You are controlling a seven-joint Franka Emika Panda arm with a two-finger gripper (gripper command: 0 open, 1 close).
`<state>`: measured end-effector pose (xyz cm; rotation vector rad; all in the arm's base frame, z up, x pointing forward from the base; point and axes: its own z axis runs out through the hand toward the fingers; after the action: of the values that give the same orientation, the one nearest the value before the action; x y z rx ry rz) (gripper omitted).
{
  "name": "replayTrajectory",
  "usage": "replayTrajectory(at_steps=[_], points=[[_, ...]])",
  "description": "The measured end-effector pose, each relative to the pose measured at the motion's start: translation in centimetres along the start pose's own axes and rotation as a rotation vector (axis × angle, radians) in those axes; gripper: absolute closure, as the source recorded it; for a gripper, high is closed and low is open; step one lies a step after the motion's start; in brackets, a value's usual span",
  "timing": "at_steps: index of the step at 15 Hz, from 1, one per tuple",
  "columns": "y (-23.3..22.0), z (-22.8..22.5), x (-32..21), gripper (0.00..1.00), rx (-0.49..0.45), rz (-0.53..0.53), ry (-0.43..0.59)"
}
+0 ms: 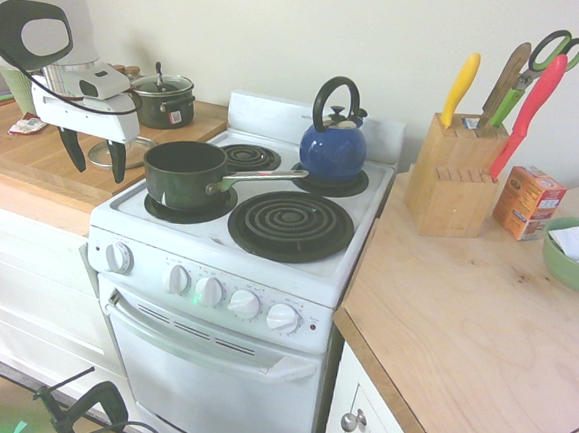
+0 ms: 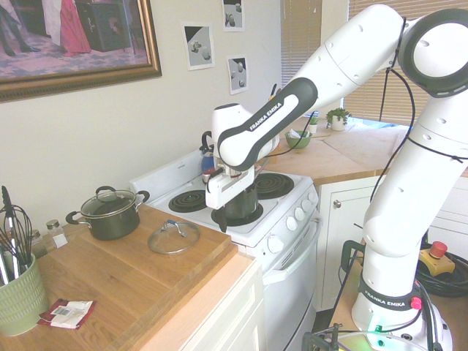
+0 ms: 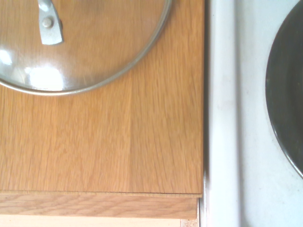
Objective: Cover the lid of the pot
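We see the pot [image 1: 185, 173] upright on the stove's [image 1: 172, 245] front burner nearest the wooden counter [image 1: 35, 161], its long silver handle [image 1: 260, 178] running level across the stove toward the blue kettle [image 1: 333, 150]. The lid [image 2: 173, 238] lies flat on the counter, knob up, near the counter's edge beside the stove and apart from the pot. Our gripper [image 1: 95, 156] hangs pointing down above that edge, between lid and pot, fingers [image 1: 73, 149] spread apart and empty.
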<state>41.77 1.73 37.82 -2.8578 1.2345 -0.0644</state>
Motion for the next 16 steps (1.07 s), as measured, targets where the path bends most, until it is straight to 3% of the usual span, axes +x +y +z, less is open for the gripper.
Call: replayTrajectory(at_steps=[4,9,16], points=[[-1.3,-1.0,0.3,0.00,0.015,0.027,0.020],[-7.3,-6.0,-0.2,0.00,0.074,0.044,0.118],[-17.7,-2.4,2.3,0.00,0.012,-0.009,0.070]])
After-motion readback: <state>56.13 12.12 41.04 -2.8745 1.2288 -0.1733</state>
